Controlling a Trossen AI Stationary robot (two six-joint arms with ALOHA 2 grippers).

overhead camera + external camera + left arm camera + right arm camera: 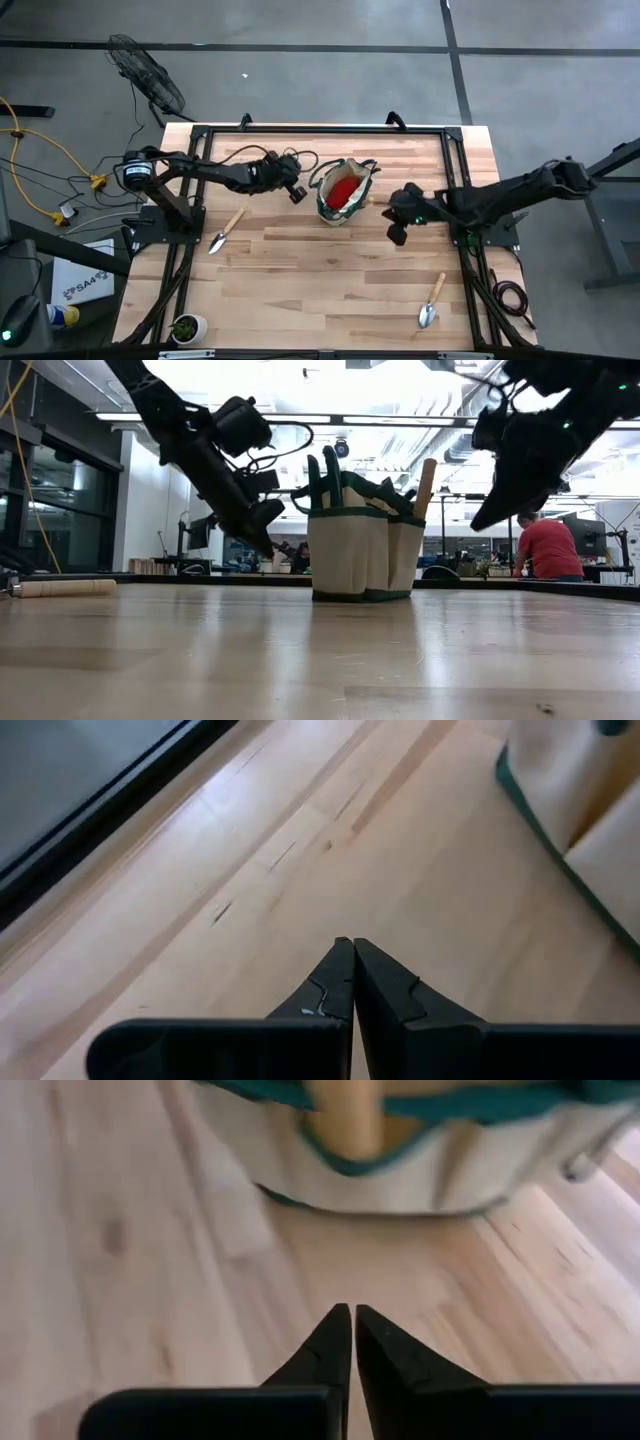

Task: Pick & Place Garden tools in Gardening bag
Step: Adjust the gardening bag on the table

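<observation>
The beige gardening bag (343,191) with green trim stands upright on the table's middle; it also shows in the low view (365,545). A red item (342,190) lies inside it, and a wooden handle (425,482) sticks up from its side pocket. One wooden-handled trowel (228,230) lies flat on the table's left, another (432,301) near the right front. My left gripper (296,194) is shut and empty, just left of the bag, above the table. My right gripper (396,234) is shut and empty, right of the bag. The shears and rake are out of view.
A small potted plant (187,327) stands at the table's near left corner. A dark frame (320,130) runs around the table's edges. A person in red (548,548) is in the room far behind. Bare wood lies between the bag and the near edge.
</observation>
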